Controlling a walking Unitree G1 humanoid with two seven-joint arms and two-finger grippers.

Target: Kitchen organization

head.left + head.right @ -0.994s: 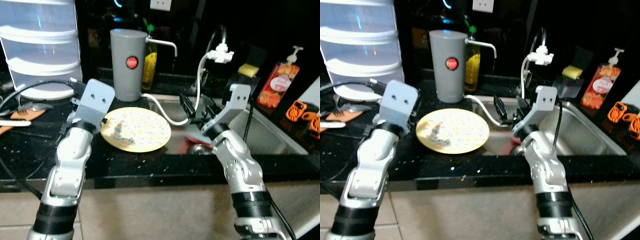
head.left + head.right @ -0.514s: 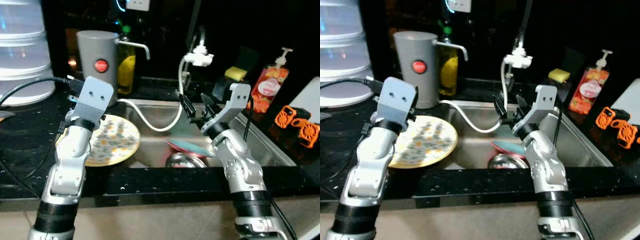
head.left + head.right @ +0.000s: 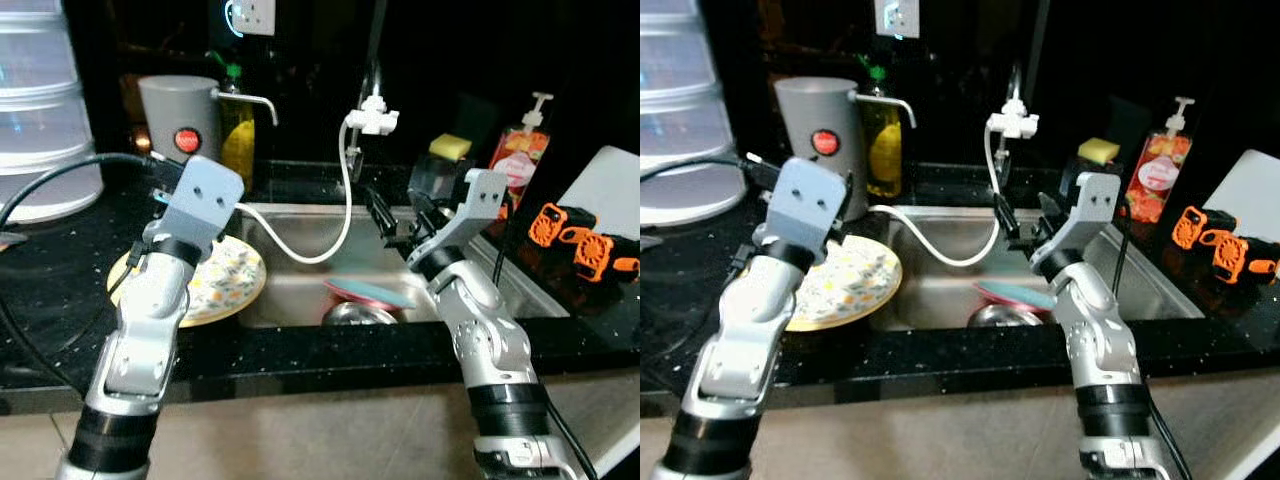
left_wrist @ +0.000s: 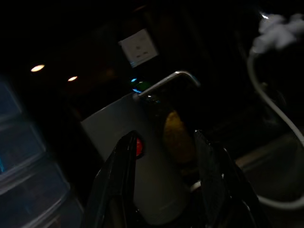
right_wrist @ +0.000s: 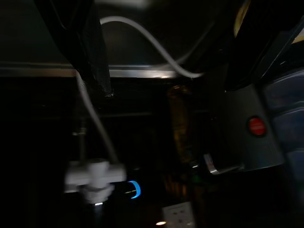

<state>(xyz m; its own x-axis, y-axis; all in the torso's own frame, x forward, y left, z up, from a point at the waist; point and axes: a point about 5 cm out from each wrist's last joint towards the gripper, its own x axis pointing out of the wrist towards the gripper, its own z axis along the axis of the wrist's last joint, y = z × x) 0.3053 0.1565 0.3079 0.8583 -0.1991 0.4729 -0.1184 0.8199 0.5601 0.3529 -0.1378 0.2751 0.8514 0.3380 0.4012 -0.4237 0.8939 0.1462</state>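
A dim kitchen with a black speckled stone surface [image 3: 300,350] runs across the view, a stainless sink [image 3: 300,290] sunk into its middle. The things that seem to be in hand are the dishes: a round yellow plate [image 3: 225,285] with a flowered pattern lies flat on the surface just beside the sink's left rim, and inside the basin a pink-and-teal plate [image 3: 365,293] rests tilted over a shiny metal bowl [image 3: 350,313].

The left claw [image 4: 164,190] hangs above the yellow plate, its two black fingers parted and empty, looking toward the grey dispenser [image 3: 180,125] with its red button. The right claw [image 3: 398,215] is raised over the sink's right half, near the white hose [image 3: 335,225] that loops down from the tap fitting [image 3: 368,115]; its fingers are spread and hold nothing.

As a judgement, the robot is squaring up to the sink and no grasp is begun. The next move would likely call for lowering one claw to a plate's thin rim, and glazed ware on hard stone may slide rather than lift.

Further out stand a bottle of yellow liquid [image 3: 238,135] behind the dispenser, translucent stacked plastic tubs [image 3: 45,110] at far left, a yellow sponge [image 3: 450,146], a pump bottle [image 3: 520,160] of soap, and orange plastic clips [image 3: 575,235] at far right.
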